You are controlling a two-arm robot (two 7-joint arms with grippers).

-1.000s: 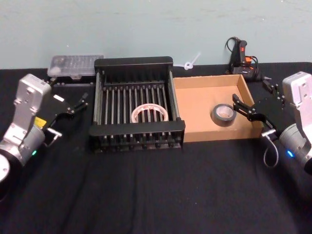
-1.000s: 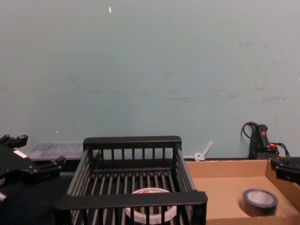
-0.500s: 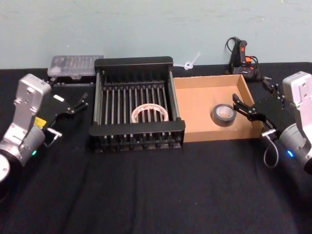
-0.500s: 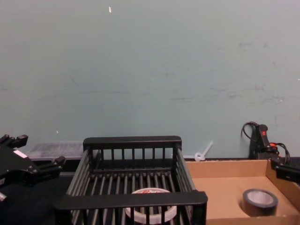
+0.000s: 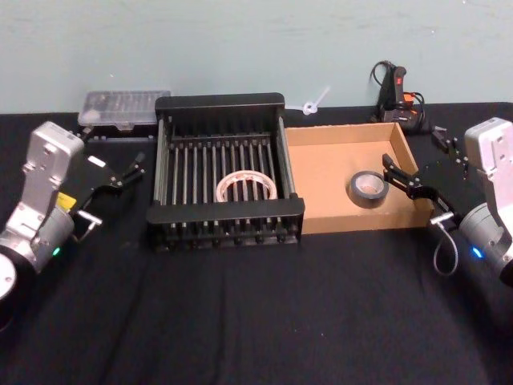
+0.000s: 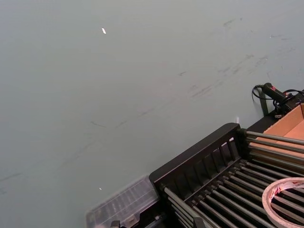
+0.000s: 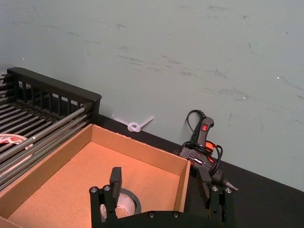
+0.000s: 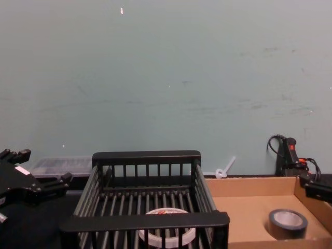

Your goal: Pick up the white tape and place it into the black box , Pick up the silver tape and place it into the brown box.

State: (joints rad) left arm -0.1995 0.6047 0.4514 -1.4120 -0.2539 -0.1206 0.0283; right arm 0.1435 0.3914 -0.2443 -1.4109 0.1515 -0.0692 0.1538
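Head view: both tapes boxed, task looks done.
White tape (image 5: pixel 246 187) flat in black box (image 5: pixel 227 103); silver tape (image 5: pixel 367 188) in brown box (image 5: pixel 337 220). Right gripper (image 5: pixel 403 181) spread, empty, over the box's right wall; left gripper (image 5: pixel 122 174) spread, empty, beside crate. Best: lift right clear without nudging the wall.

The white tape (image 5: pixel 246 187), a thin wide ring with a reddish-orange printed core, lies flat on the barred floor of the black box (image 5: pixel 226 102), toward its near side. The black box is a slatted crate with thick rims, standing upright on the surface. Touching its right side stands the brown box (image 5: pixel 327 209), shallow plain cardboard. In it the silver tape (image 5: pixel 367 188), a small thick dark grey roll, lies flat near the right wall.
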